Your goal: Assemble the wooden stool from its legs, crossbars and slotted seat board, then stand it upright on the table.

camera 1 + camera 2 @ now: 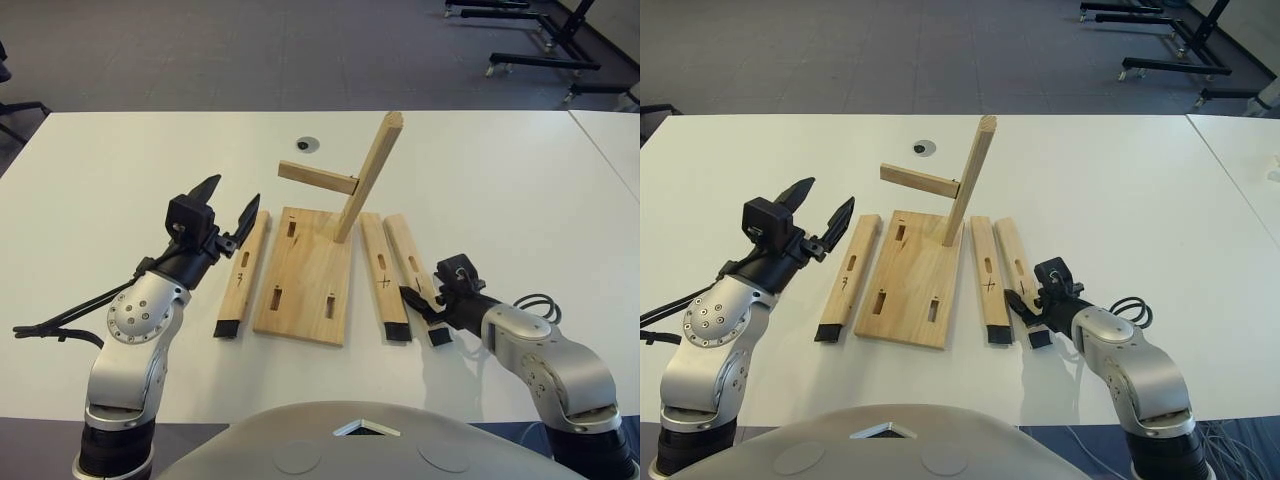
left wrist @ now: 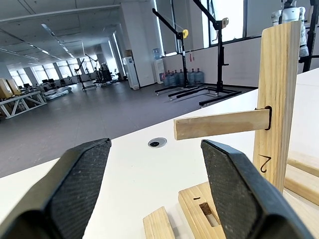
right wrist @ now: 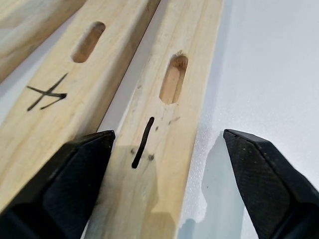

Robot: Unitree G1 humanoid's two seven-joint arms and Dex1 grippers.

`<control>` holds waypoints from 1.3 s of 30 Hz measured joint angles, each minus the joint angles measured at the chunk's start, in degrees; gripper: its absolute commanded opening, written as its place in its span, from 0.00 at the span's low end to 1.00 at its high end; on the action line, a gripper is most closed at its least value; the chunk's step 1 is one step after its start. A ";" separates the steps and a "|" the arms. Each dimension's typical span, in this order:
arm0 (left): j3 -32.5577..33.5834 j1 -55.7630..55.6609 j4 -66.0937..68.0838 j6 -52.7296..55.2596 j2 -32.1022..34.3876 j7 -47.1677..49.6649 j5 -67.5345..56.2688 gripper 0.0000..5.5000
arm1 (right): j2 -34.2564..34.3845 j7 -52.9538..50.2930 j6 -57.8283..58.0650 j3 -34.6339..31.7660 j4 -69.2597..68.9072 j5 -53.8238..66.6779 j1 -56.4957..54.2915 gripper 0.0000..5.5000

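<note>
**Stool assembly: one leg in, the next lined up for a grasp**

Stool work looks to be at an early stage. The pale, flat, slotted wooden seat board (image 1: 305, 275) lies at the middle of the white bench (image 1: 120, 180). One pale square wooden leg (image 1: 368, 175) stands slightly tilted in the slot at the board's 1 o'clock corner. A short wooden crossbar (image 1: 316, 178) is plugged into that leg's side and points toward 9 o'clock.

Three more legs lie flat with their black-capped ends toward 6 o'clock. The left loose leg (image 1: 243, 272) is at the board's 9 o'clock. The inner right leg (image 1: 383, 272) and the outer right leg (image 1: 408, 258) lie side by side at 3 o'clock.

The right tool (image 3: 167, 137) sits low over the near end of the outer right leg. Its jaws are spread wide, one on each side of the leg, and grip nothing. The left tool (image 1: 233, 195) hangs raised above the far end of the left loose leg, also wide open and empty.

The step in hand appears to be picking up the outer right leg. The next move likely calls for closing squarely on that leg without catching the inner one just beside it. The leg would then be lifted and swung toward a free slot.

There is open bench toward 3 o'clock and 12 o'clock, with a round cable port (image 1: 307, 144) at 12 o'clock. The bench edges are well apart from the parts. The standing leg and its crossbar could be knocked by a carried leg.
</note>
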 measured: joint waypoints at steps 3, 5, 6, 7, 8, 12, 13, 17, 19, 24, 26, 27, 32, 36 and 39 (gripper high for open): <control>-0.30 0.67 -0.01 -0.05 -0.04 0.07 0.62 0.60 | 0.31 -0.69 3.17 -0.49 -0.89 0.43 -0.66 0.57; -0.68 0.66 -0.01 -0.05 -0.09 0.07 1.00 0.60 | 1.31 -1.15 5.39 -1.35 -1.12 0.55 -1.34 0.51; -0.77 0.66 -0.01 -0.05 -0.10 0.07 1.10 0.60 | 1.86 -1.54 6.77 -1.77 -1.13 0.69 -1.76 0.48; -0.93 0.66 -0.01 -0.06 -0.11 0.06 1.17 0.60 | 2.74 -1.96 8.01 -2.41 -1.14 0.97 -2.07 0.45; -1.15 0.66 -0.01 -0.07 -0.11 0.03 1.29 0.60 | 3.82 -2.19 9.21 -3.22 -1.13 1.06 -2.46 0.42; -1.33 0.64 0.00 -0.20 -0.09 -0.02 1.36 0.60 | 7.95 -4.13 14.10 -5.68 -0.64 1.03 -5.26 0.37; -1.39 0.64 0.01 -0.26 -0.09 -0.02 1.38 0.60 | 8.32 -4.58 14.84 -5.75 -0.21 0.90 -6.17 0.37; -1.54 0.49 0.31 -0.51 -0.01 -0.08 1.51 0.60 | 11.80 -7.30 15.19 -5.99 3.10 -1.04 -10.12 0.37; -1.58 0.32 0.76 -0.66 0.03 -0.19 1.74 0.60 | 13.26 -9.05 14.54 -6.22 5.44 -2.31 -12.61 0.37; -0.92 -1.63 1.90 -0.85 0.16 -1.40 0.79 0.60 | 13.77 -9.29 6.34 -11.82 10.08 -4.20 -13.95 0.37; 0.15 -2.34 2.29 -0.85 0.19 -2.54 -0.80 0.60 | 11.84 -8.62 0.94 -15.52 11.42 -4.82 -15.95 0.37; 0.75 -3.42 2.72 -0.86 0.23 -3.05 -1.70 0.60 | 11.87 -8.70 -0.96 -16.72 12.00 -4.90 -17.93 0.37; 5.23 -10.68 4.93 0.03 0.11 -7.21 -12.17 0.60 | 12.58 -7.62 -19.70 -20.40 15.36 -3.93 -30.05 0.37; 7.94 -13.13 4.19 1.73 0.03 -9.65 -22.43 0.60 | 11.35 0.66 -29.49 -23.64 18.90 3.46 -37.53 0.37; 9.47 -13.85 2.22 3.66 0.24 -11.71 -31.40 0.60 | 10.23 8.11 -31.48 -25.02 19.49 12.58 -41.18 0.37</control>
